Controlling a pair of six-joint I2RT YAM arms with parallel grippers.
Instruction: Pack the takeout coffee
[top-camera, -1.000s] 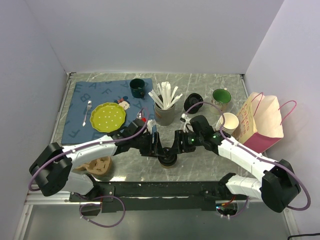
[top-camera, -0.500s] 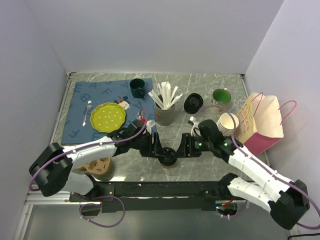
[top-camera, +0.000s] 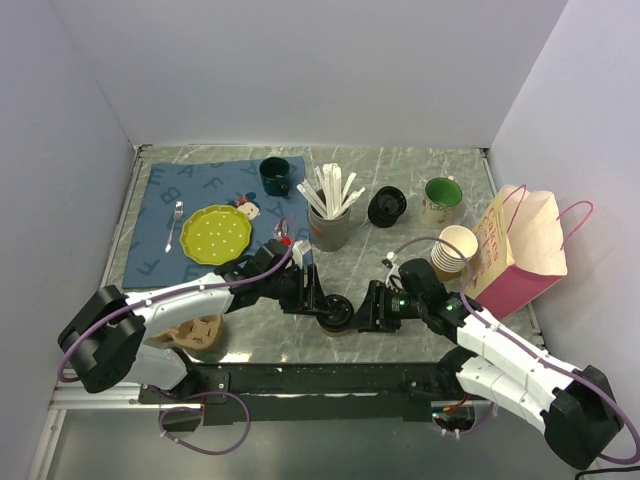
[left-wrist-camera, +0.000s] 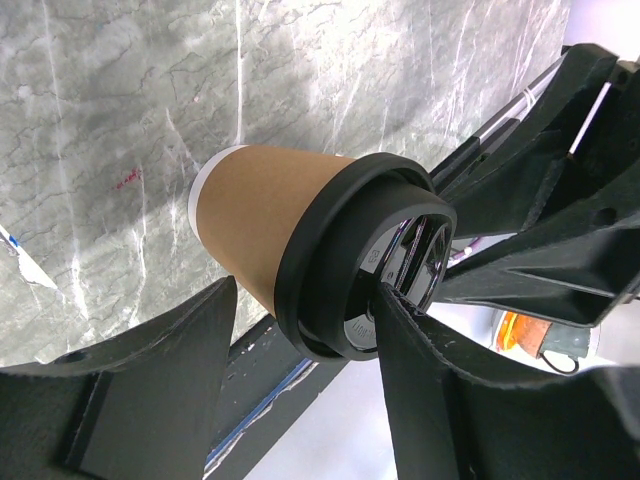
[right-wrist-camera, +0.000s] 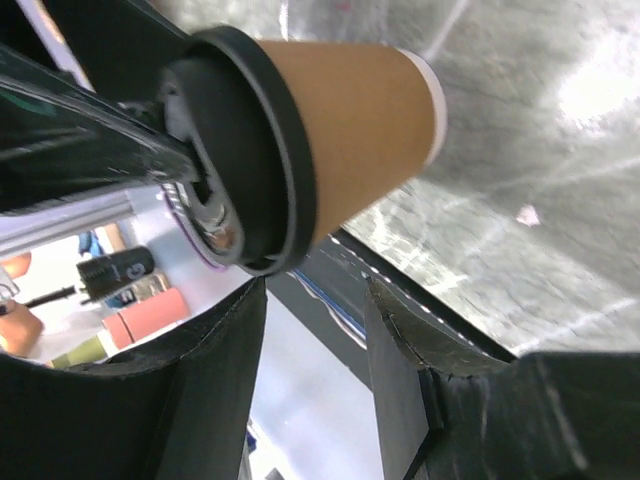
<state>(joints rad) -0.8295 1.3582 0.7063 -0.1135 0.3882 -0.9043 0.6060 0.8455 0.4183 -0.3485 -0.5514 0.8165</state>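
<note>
Near table edge: takeout coffee (top-camera: 337, 313), upright on the marble table (top-camera: 410, 175), clasped at its sides by the left gripper (left-wrist-camera: 308, 290). The right gripper (right-wrist-camera: 315, 285), jaws parted and empty, sits just beside it. Farther back: stacked paper cups (top-camera: 455, 245), pink paper bag (top-camera: 520, 250), yellow-green plate (top-camera: 215, 234).

The white left arm (top-camera: 190, 295) and white right arm (top-camera: 500, 345) stretch low, wrists turned inward, facing each other. The left gripper (left-wrist-camera: 305, 295) jaws clasp a tan paper cup with a black plastic lid (left-wrist-camera: 265, 215). The right gripper (right-wrist-camera: 315, 300) jaws stand apart.
</note>
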